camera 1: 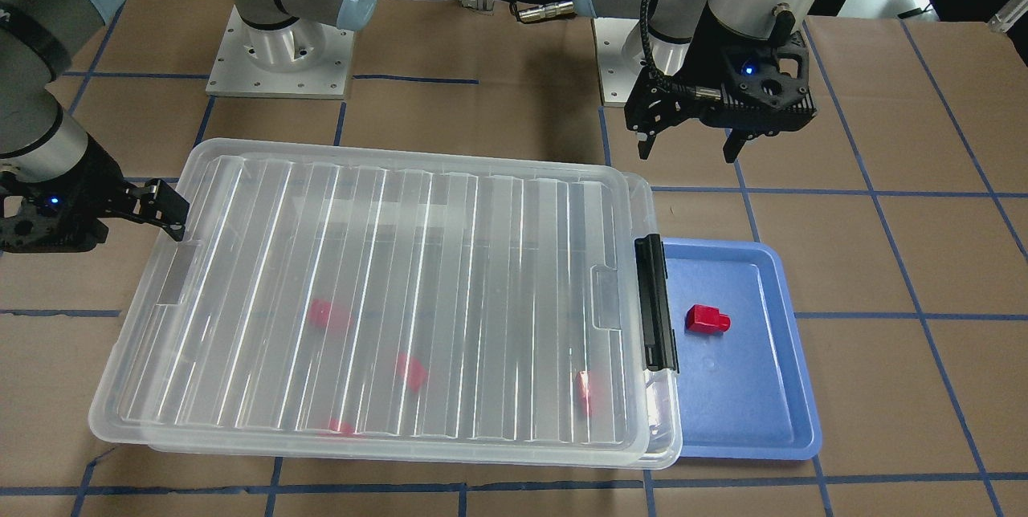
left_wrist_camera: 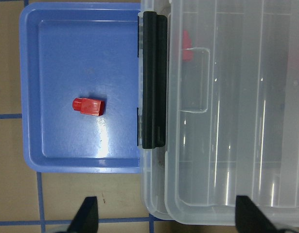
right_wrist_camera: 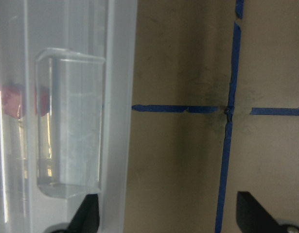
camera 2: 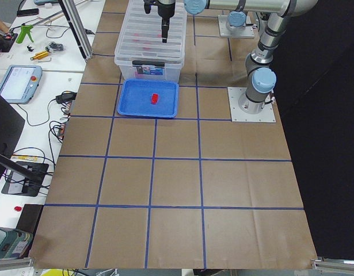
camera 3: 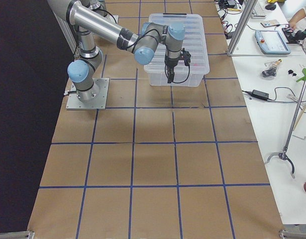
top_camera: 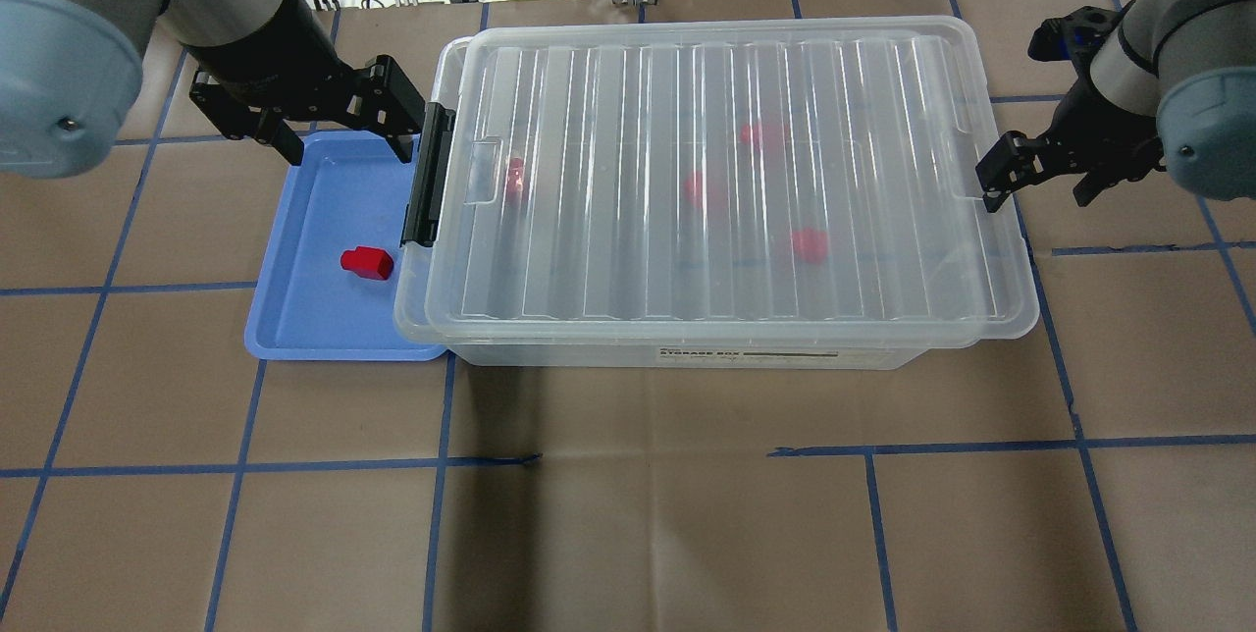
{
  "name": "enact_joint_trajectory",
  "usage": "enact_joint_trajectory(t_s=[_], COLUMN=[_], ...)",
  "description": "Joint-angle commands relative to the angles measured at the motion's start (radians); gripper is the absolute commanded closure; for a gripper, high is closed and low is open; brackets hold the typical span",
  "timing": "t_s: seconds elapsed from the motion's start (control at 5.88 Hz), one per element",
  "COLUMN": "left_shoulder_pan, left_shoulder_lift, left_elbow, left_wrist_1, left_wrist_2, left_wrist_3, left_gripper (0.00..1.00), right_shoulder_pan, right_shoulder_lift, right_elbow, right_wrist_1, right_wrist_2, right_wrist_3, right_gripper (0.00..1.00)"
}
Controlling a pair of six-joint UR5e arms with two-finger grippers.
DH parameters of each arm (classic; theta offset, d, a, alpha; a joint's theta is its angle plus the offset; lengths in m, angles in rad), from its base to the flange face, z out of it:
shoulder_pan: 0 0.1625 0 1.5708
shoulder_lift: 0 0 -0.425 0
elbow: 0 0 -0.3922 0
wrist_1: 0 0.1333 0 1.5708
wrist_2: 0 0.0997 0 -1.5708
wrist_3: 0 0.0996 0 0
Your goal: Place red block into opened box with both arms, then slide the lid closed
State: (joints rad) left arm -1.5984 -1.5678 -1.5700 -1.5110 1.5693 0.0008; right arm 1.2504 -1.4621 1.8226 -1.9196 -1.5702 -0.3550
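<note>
One red block (top_camera: pixel 366 262) lies on its side in the blue tray (top_camera: pixel 294 318), also visible in the left wrist view as the red block (left_wrist_camera: pixel 89 106). The clear box (top_camera: pixel 677 354) stands beside the tray, its black latch bar (top_camera: pixel 429 176) on the tray side. The ribbed lid (top_camera: pixel 687 102) lies over nearly the whole box, and several red blocks show blurred through it. My left gripper (top_camera: pixel 343 131) hangs open above the tray's far end and the latch. At the lid's opposite short end my right gripper (top_camera: pixel 1042 183) is open, one finger (right_wrist_camera: pixel 86 216) over the lid's edge.
The blue tray (camera 1: pixel 791 388) touches the box's latch end. Both arm bases (camera 1: pixel 281 59) are bolted behind the box. Brown paper with blue tape lines covers the table (top_camera: pixel 638 514). Benches with tools and cables (camera 2: pixel 33 75) run along the table's side opposite the arm bases.
</note>
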Motion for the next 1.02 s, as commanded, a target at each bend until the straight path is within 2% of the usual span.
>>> enact_joint_trajectory(t_s=[0.0,0.17,0.34,0.85], left_shoulder_pan=[0.0,0.0,0.005,0.035], left_shoulder_lift=[0.0,0.0,0.0,-0.009], left_elbow=[0.001,-0.001,0.001,-0.022], left_wrist_1=[0.0,0.0,0.0,0.003], left_wrist_2=[0.0,0.002,-0.001,-0.002], left_wrist_3=[0.001,0.001,0.083,0.574], left_gripper=[0.02,0.02,0.02,0.02], right_shoulder_pan=[-0.04,-0.058,-0.092,-0.179], right_shoulder_lift=[0.0,0.0,0.0,0.046], right_elbow=[-0.002,-0.002,-0.002,-0.054], right_wrist_1=[-0.007,-0.007,-0.007,-0.01], right_wrist_2=[-0.025,-0.034,-0.034,-0.051], right_wrist_3=[-0.053,-0.071,-0.096,-0.264], right_gripper=[0.0,0.0,0.0,0.0])
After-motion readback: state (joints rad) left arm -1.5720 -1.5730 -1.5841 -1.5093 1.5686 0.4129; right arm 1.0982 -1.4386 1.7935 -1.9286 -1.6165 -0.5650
